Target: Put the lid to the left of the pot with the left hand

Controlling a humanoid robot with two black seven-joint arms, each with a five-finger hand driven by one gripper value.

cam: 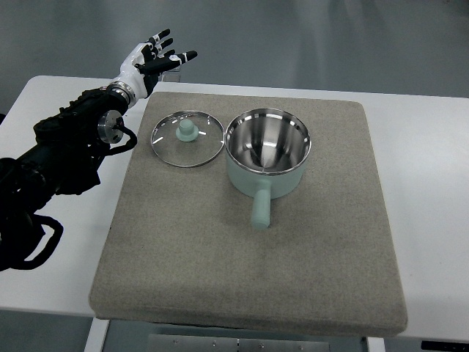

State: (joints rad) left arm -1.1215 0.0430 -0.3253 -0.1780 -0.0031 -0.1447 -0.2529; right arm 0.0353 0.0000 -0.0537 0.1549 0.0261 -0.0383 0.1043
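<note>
Lid [187,138] is already lying flat on the mat [249,279] just left of the pot [267,151], while the left hand [155,59] is hovering up-left of it, fingers spread, gripping nothing, so basically it's looking done.

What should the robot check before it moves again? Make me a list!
1. Lid lying left of the pot: ok.
2. Lid flat on the mat, knob up: ok.
3. Left robot hand holding nothing, fingers spread: ok.
4. Left robot hand clear of the lid, up past the mat's far corner: ok.
5. Pot upright with its handle pointing toward the near edge: ok.
6. Gap between lid rim and pot rim: cannot tell, they look very close.
</note>
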